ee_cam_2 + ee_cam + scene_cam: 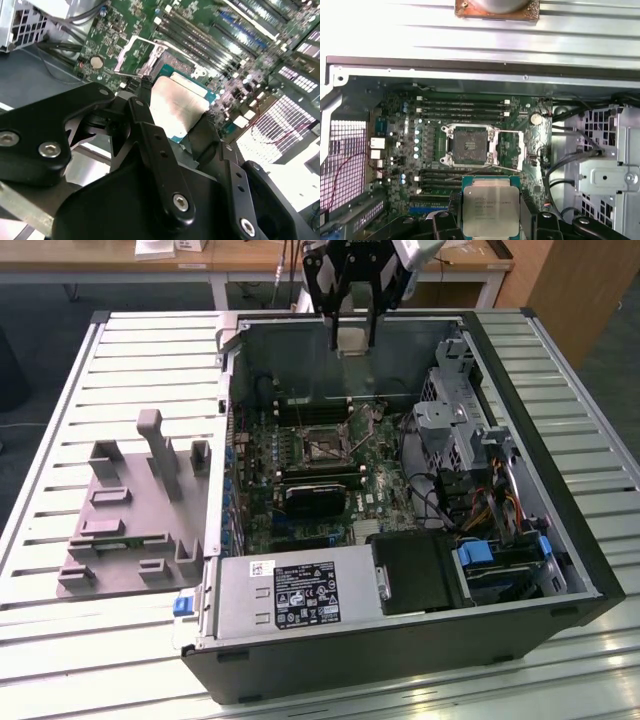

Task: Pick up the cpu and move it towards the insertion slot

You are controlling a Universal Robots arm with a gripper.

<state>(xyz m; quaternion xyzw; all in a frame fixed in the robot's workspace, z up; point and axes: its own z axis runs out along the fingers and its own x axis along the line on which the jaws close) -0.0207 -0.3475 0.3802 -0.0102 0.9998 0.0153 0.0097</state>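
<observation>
Holding the cpu (486,210) by its edges, your gripper (352,338) hangs high above the insertion slot (470,144), over the case's far wall; that thin edge grip could slip, dropping it onto the motherboard (300,455)

The setting was a robotics lab or electronics assembly workshop. An open desktop computer case (400,640) lay on its side on a slatted metal tabletop (60,640), its green motherboard (300,475), bundled cables (490,510) and labelled power supply box (290,595) exposed to view. A grey plastic fixture tray (125,510) with moulded recesses sat beside the case at the exterior view's left. A robot arm's black end effector (352,340) hung above the case's far wall. Behind the rig stood wooden office desks (250,258) carrying papers, over a dark carpeted floor (40,320).
</observation>
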